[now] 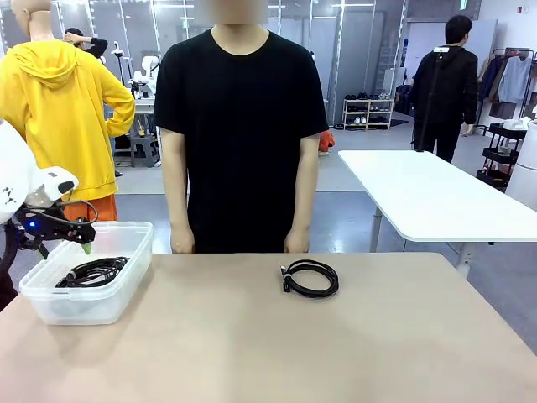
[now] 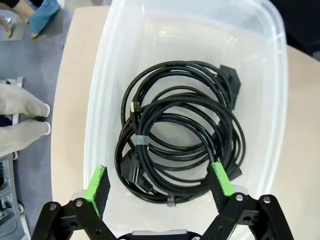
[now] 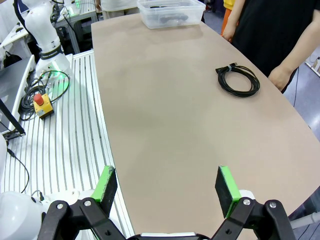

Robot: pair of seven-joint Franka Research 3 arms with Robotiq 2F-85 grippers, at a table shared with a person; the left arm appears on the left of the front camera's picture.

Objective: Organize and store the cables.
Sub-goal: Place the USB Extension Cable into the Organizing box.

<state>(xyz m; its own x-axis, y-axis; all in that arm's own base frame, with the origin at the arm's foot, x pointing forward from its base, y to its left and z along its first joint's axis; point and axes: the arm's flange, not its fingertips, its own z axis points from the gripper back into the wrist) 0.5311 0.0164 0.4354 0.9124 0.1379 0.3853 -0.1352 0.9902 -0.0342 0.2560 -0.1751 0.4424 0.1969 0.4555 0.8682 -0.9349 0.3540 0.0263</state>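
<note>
A clear plastic container (image 1: 80, 306) stands at the table's left end, with black coiled cables (image 1: 92, 273) lying in it. My left gripper (image 1: 85, 244) hangs just above the container's far left rim. In the left wrist view the left gripper (image 2: 159, 182) is open over the container (image 2: 270, 100), nothing is between its green pads, and the coiled cables (image 2: 180, 132) rest on the bottom. Another coiled black cable (image 1: 310, 278) lies on the table middle, in front of the person. My right gripper (image 3: 165, 185) is open and empty, high above the table's right end, far from that cable (image 3: 238, 80).
A person in a black shirt stands at the far edge, with one hand (image 1: 295, 243) just behind the loose cable. In the right wrist view the container (image 3: 150, 20) sits at the far end, and a red stop button (image 3: 40, 102) lies on the slatted base beside the table.
</note>
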